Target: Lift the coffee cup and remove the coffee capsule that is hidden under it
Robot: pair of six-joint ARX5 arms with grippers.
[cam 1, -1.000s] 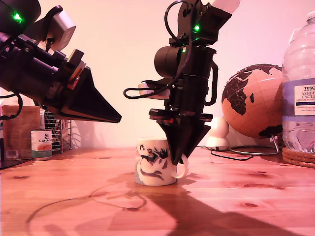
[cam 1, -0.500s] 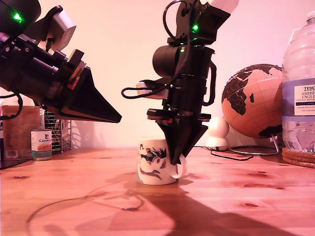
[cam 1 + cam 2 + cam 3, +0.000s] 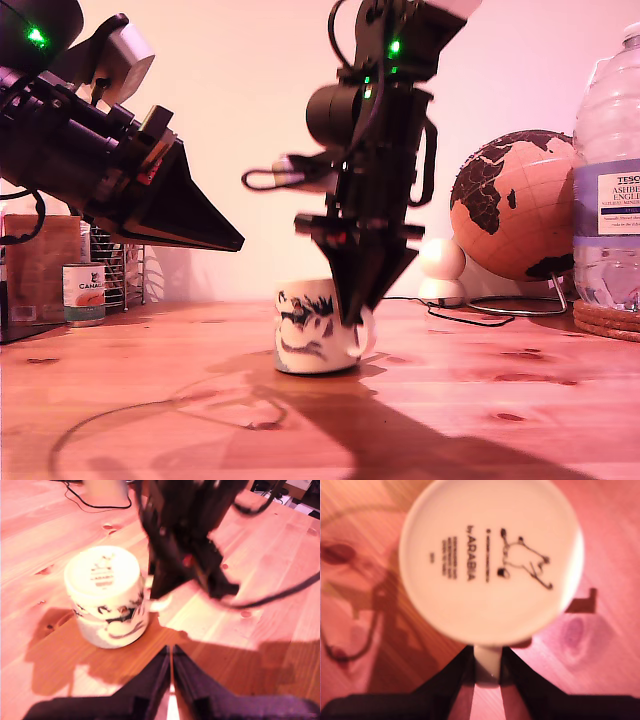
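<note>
Exterior view: wooden table (image 3: 520,400), globe (image 3: 515,205), bottle (image 3: 608,180); second gripper (image 3: 487,672) jaws grasping coffee cup (image 3: 312,328) handle; first gripper (image 3: 171,672) jaws clenched.

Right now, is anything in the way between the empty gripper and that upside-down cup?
No. My second gripper is shut on the coffee cup by its handle, so that arm stands beside the cup. Only bare table lies between my first gripper and it.

Bench (image 3: 150,400): bare wood across the exterior view's lower left, open for passage. Obstacles: upturned coffee cup (image 3: 312,327) at centre, my second hand (image 3: 350,318) clamped on its handle; globe (image 3: 515,205) and water bottle (image 3: 608,190) crowd the right.
</note>
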